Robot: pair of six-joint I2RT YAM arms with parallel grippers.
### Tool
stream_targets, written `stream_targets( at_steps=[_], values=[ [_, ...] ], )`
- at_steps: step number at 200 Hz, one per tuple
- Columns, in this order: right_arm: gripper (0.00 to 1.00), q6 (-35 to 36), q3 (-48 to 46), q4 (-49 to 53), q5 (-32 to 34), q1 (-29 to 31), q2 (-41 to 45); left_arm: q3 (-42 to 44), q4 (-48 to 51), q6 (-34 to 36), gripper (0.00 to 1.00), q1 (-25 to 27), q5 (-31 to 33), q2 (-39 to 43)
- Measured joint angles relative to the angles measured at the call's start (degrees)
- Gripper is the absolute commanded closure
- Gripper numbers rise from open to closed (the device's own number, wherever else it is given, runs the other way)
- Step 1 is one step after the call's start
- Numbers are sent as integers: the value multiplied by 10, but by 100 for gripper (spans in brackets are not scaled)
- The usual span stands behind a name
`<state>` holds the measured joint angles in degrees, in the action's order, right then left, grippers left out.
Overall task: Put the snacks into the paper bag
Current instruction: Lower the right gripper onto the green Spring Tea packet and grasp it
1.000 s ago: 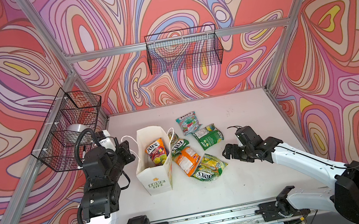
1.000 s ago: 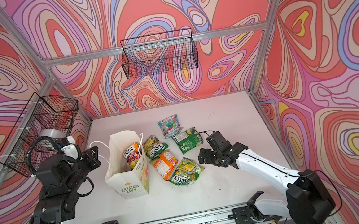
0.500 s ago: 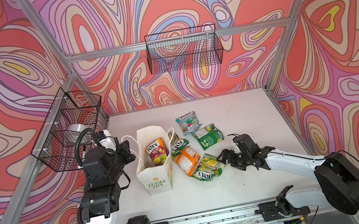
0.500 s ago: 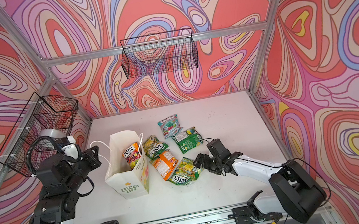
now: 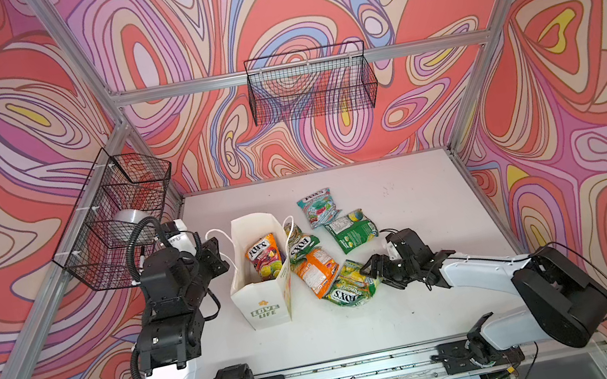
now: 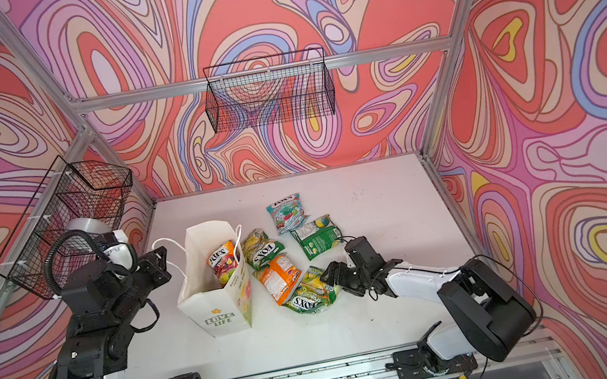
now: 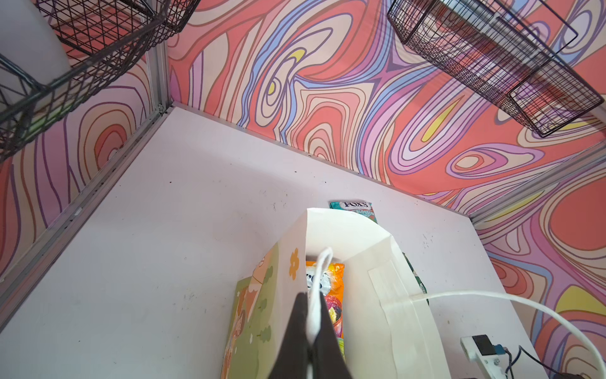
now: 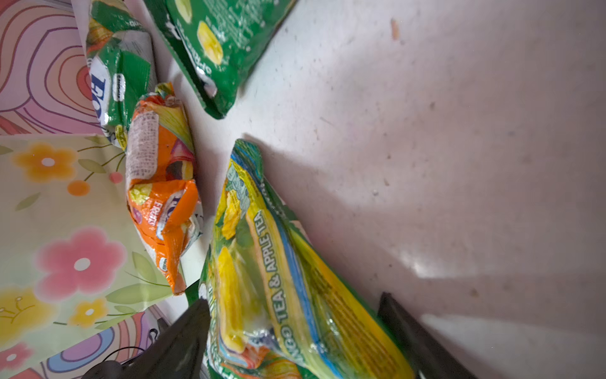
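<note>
**A:** The right hand point(image 5: 371, 271) has slid in leftward over the last second. Its wide jaws now straddle the near yellow-green packet point(image 5: 348, 288) and are just starting to narrow.

**B:** So pickup's next, I reckon. The paper bag point(image 5: 264, 311) stands just left with a fruit-print packet point(image 5: 263, 256) inside. The left hand point(image 7: 310, 328) stays pinched on the cord handle point(image 7: 323, 262). The rest lie on the worktop point(image 5: 419, 187) behind, out to the far teal packet point(image 5: 317, 207).

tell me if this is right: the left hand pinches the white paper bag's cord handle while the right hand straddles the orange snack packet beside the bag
Not quite: the right wrist view shows the right hand straddling the glossy yellow-green snack packet; the crinkly orange snack packet lies outside its span. The left hand does pinch the white cord handle of the white paper bag.
</note>
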<state>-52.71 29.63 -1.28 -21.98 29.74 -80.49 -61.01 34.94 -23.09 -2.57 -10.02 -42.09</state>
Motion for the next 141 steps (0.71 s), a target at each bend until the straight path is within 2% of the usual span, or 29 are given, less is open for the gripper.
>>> stream_targets(
  at_steps=[26, 96, 141],
  values=[
    [28, -5, 0, -20, -1, 11, -13, 0, 0, 0, 100, 0, 0, 0],
    [71, -14, 11, -24, -6, 19, -44, 0, 0, 2, 100, 1, 0, 0],
    [88, -11, 38, 5, -3, 21, -38, 0, 0, 4, 100, 3, 1, 0]
  ],
)
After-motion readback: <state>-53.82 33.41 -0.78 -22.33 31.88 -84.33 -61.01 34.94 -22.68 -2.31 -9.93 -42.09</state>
